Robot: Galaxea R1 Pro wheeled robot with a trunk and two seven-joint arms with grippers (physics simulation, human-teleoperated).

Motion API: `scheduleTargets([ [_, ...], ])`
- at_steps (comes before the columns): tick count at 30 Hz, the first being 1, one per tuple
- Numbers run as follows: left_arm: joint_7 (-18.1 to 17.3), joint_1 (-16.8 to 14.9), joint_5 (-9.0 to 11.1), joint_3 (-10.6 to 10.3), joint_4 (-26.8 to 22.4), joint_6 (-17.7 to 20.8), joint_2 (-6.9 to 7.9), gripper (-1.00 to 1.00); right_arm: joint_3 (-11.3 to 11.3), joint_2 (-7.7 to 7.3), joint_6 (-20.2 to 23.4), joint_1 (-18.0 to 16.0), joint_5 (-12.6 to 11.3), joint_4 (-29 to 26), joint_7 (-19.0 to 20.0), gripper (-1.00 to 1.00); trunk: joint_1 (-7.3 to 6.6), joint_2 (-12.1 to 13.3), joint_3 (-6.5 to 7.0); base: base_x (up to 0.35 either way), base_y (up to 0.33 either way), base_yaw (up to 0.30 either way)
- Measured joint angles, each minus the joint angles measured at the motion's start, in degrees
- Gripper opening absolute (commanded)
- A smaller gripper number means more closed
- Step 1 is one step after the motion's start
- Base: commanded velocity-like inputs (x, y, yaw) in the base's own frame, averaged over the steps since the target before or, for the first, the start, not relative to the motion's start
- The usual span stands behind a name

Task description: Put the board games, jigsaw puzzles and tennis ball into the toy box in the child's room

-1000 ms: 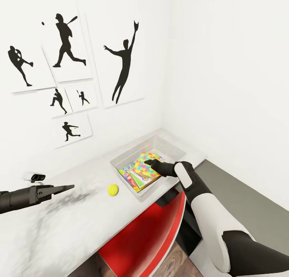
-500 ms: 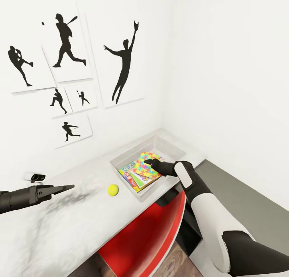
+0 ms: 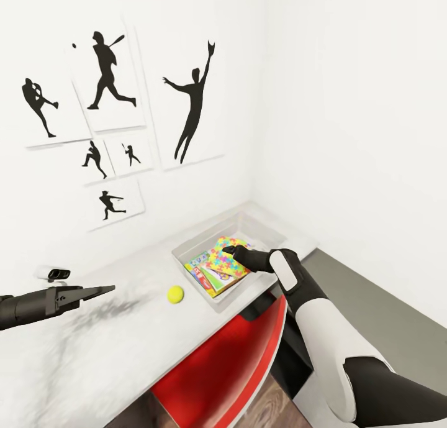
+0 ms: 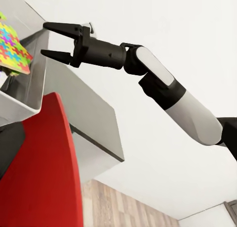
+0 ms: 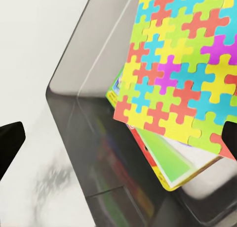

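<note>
While the white wall with its black baseball-player pictures (image 3: 110, 71) takes up most of the head view, the table (image 3: 93, 347) runs below it from the near left toward the far corner. On that pale top sits the toy box (image 3: 266, 224), its long axis lying slantwise, from near left to far right. Inside it a stack of board games (image 3: 203, 273) lies flat, and a jigsaw puzzle (image 3: 225, 257) rests on top, one corner pointing toward the far right wall of the box. A red chair (image 3: 226, 369) stands under the table edge. The right gripper (image 3: 231, 251) hangs just over the puzzle, fingers well apart and clasping nothing. The left gripper (image 3: 107, 289) hovers above the table at the left, pointing toward the box; its fingers are out of sight in the left wrist view. Between it and the box, the tennis ball (image 3: 176, 294) lies on the table, just beside the box's near left end.
</note>
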Motion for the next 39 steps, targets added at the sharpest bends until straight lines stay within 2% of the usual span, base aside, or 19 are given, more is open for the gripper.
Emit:
scheduleTargets([
  [14,0.0,0.0,0.0,0.0,0.0,0.0,0.01,1.00,0.1,0.00,-0.1,0.0,0.0,0.0,0.1,1.00,0.01,0.0,1.33,-0.010,0.000,-0.005],
  [23,0.0,0.0,0.0,0.0,0.0,0.0,-0.02,1.00,-0.1,-0.01,-0.2,0.0,0.0,-0.2,0.6,1.00,0.00,0.0,2.16,-0.044,0.000,-0.117],
  [27,0.1,0.0,0.0,0.0,0.0,0.0,-0.04,1.00,-0.2,-0.02,0.0,0.6,0.0,-3.3,2.0,1.00,0.00,0.0,2.52,-0.005,0.000,-0.150],
  [31,0.0,0.0,0.0,0.0,0.0,0.0,-0.01,1.00,-0.2,-0.02,0.5,0.9,-0.1,-9.8,3.6,1.00,0.00,0.0,2.88,-0.001,0.000,-0.154],
  [35,0.0,0.0,0.0,0.1,0.0,0.0,0.01,1.00,-0.3,-0.03,1.0,1.5,-0.1,-12.3,4.8,1.00,0.00,0.0,3.23,0.000,0.000,-0.155],
  [37,0.0,0.0,0.0,0.1,0.0,0.0,0.01,1.00,-0.4,-0.03,1.2,2.7,0.0,-14.0,7.2,1.00,0.00,0.0,3.40,0.000,0.000,-0.163],
  [39,0.0,0.0,0.0,0.1,0.0,0.0,0.01,1.00,-0.5,-0.04,1.3,4.6,0.0,-16.2,11.2,1.00,0.00,0.0,3.57,0.000,0.000,-0.173],
])
